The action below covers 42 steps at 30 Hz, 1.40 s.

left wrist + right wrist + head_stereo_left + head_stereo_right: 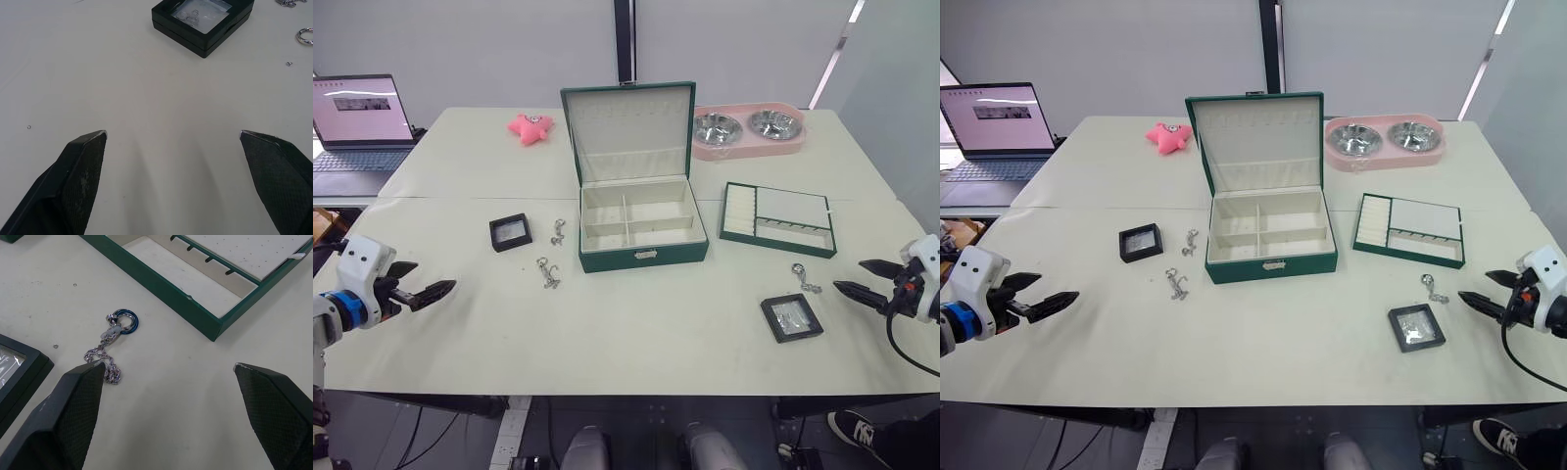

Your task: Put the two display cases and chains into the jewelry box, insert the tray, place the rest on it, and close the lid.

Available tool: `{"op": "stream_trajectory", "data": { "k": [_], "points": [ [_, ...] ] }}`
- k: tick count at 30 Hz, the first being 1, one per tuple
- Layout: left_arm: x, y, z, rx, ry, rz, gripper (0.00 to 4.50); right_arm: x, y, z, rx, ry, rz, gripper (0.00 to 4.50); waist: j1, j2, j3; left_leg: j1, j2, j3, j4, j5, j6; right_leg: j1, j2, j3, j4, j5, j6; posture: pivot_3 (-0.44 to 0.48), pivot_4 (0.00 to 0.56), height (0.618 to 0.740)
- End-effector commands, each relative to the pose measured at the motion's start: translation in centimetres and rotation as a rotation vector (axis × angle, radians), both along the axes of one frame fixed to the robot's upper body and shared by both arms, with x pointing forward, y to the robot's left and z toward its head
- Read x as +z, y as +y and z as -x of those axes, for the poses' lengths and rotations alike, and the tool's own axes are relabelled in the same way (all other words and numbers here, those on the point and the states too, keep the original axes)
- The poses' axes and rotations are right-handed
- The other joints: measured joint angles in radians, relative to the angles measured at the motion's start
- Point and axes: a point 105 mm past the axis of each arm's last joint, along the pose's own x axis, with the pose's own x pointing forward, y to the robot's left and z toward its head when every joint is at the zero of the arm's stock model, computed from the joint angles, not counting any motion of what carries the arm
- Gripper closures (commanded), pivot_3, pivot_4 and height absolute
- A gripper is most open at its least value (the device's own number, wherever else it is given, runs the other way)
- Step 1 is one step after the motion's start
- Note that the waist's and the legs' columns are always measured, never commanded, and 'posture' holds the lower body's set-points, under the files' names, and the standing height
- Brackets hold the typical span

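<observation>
1. Nearest my head camera lies the larger black-framed square display case with a grey inside (792, 318), flat on the pale table (636, 343) toward the right front, touching nothing.
2. Just beyond it, between that case and the tray, I see a short silver chain with a ring clasp (805, 277); the right wrist camera shows it lying loose on the table near the tray's green wall.
3. My right gripper (867, 278) hangs over the table's right edge, fingers spread apart and empty, pointing inward toward that chain and the grey case.
4. My left gripper (421, 282) hovers over the left front of the table, likewise spread wide with nothing between the fingers; its wrist camera looks at the smaller case ahead.
5. That smaller black-framed square display case with a pale inside (510, 232) sits left of the box, well apart from the left gripper.
6. Two more thin silver chains lie between that case and the box: one (557, 231) further back, one (548, 272) nearer the front edge.
7. At table centre stands the dark green rectangular jewelry box with cream lining (643, 254), its four compartments looking empty and its silver clasp facing me.
8. Its hinged green lid with cream inner pocket (628, 129) stands upright and open behind it.
9. Right of the box, apart from it, rests the shallow green-rimmed cream-lined tray (777, 218), out on the table.
10. Further back I see a pink double pet bowl with steel dishes (748, 130), a pink plush toy (530, 127) and an open laptop (359, 125) at the far left.
</observation>
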Motion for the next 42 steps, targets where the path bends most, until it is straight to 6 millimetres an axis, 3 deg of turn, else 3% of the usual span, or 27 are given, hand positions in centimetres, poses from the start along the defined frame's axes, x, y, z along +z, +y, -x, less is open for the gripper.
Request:
{"op": "stream_trajectory", "data": {
  "k": [1,42],
  "points": [
    [0.88,0.23,-0.09,0.0,-0.022,-0.025,0.0,1.33,-0.22,-0.31,-0.003,-0.051,0.014,0.05,0.0,0.0,0.0,0.0,0.0,0.0,0.0,0.0,0.0,0.0,0.0,0.0,0.0,0.0,0.0,0.0,0.15,0.74],
    [0.55,0.49,0.43,0.024,-0.036,-0.042,0.0,1.37,-0.37,-0.64,-0.011,-0.069,0.024,0.05,-0.001,0.0,0.0,0.0,0.0,0.0,0.001,0.0,0.0,0.0,0.0,0.0,0.001,0.0,0.0,0.0,0.15,0.74]
  ]
}}
